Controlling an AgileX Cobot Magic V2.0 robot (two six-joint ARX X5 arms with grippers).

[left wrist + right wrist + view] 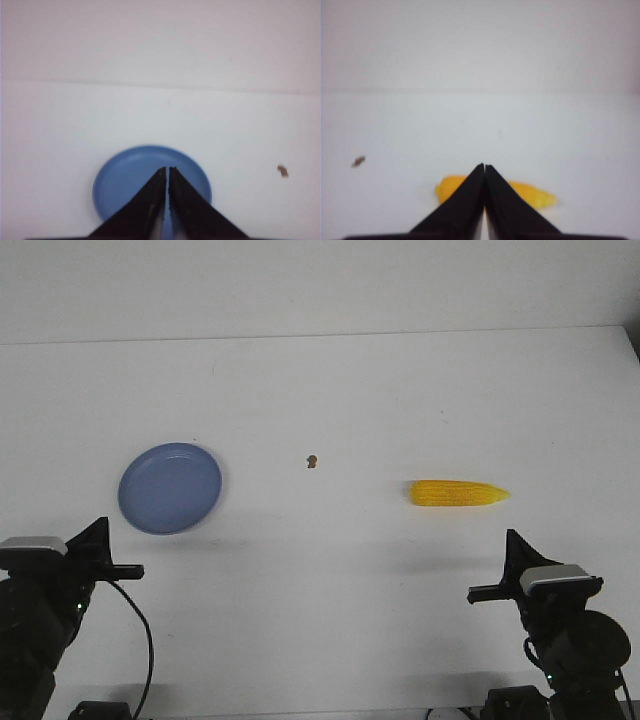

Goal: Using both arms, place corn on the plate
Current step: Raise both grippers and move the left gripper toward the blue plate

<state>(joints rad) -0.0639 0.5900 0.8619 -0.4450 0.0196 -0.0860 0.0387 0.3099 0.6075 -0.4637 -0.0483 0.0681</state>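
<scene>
Plain white table point(330, 610), pale wall behind, no writing readable anywhere. The corn point(458, 494) lies flat well right of the plate point(170, 488), a brown speck point(312, 461) between them. Left gripper point(167, 170) and right gripper point(484, 166) hang pinched closed, holding nothing.

place: lab test bench | evidence: bare white table point(330, 390), plain white wall point(300, 285)

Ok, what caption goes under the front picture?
Corn lies right, empty blue plate left, both grippers shut and waiting near the table's front edge.
</scene>
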